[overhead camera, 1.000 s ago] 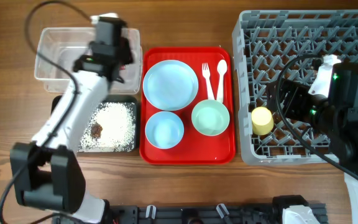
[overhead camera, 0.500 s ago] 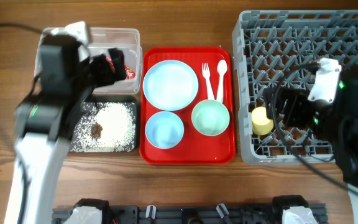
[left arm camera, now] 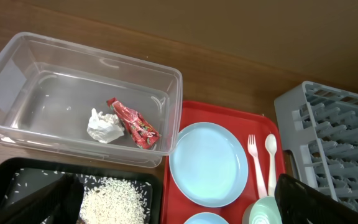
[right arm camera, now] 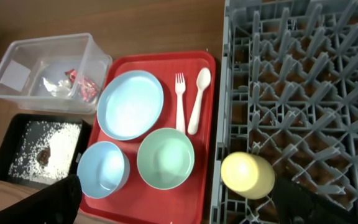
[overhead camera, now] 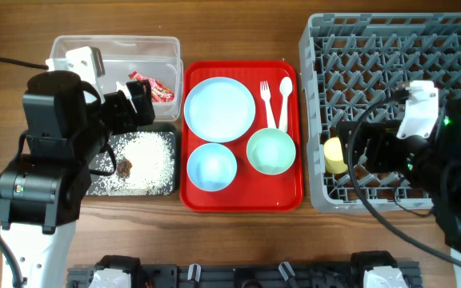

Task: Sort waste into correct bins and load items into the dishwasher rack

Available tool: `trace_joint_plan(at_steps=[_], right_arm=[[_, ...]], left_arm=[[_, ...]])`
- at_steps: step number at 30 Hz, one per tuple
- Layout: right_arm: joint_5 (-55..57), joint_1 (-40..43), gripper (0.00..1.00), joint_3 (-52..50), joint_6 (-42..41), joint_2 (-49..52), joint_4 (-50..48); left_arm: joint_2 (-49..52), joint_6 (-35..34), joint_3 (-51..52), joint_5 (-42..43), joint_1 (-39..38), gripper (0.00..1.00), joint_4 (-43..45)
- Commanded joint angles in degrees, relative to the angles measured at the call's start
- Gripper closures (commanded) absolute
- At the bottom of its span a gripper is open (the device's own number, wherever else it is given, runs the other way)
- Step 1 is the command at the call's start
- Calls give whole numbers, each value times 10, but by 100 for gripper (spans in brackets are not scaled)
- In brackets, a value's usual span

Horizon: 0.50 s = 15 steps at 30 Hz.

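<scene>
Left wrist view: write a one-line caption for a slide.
Red wrapper and white tissue in the clear tub, rice in the black tray; plate, fork and spoon on the red tray.

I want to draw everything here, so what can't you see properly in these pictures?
Black tray: overhead, its left part lies under the left arm.
Rice: left wrist view, the pile is cut off by the bottom edge.
Red wrapper: its printing is too small to read in any view.
Dishwasher rack: overhead, the right arm covers its right side; both wrist views cut it off.
</scene>
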<state>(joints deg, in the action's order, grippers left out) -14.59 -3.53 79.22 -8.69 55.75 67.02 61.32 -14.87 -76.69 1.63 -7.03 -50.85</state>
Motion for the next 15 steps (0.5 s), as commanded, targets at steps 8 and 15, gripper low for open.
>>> trace_joint_plan(at_steps=[8, 15], right_arm=[[13, 3, 0, 6, 122, -61, -48], [12, 19, 0, -134, 233, -214, -226]], left_arm=[[5, 12, -1, 3, 0, 0, 0], [5, 11, -1, 3, 0, 0, 0]])
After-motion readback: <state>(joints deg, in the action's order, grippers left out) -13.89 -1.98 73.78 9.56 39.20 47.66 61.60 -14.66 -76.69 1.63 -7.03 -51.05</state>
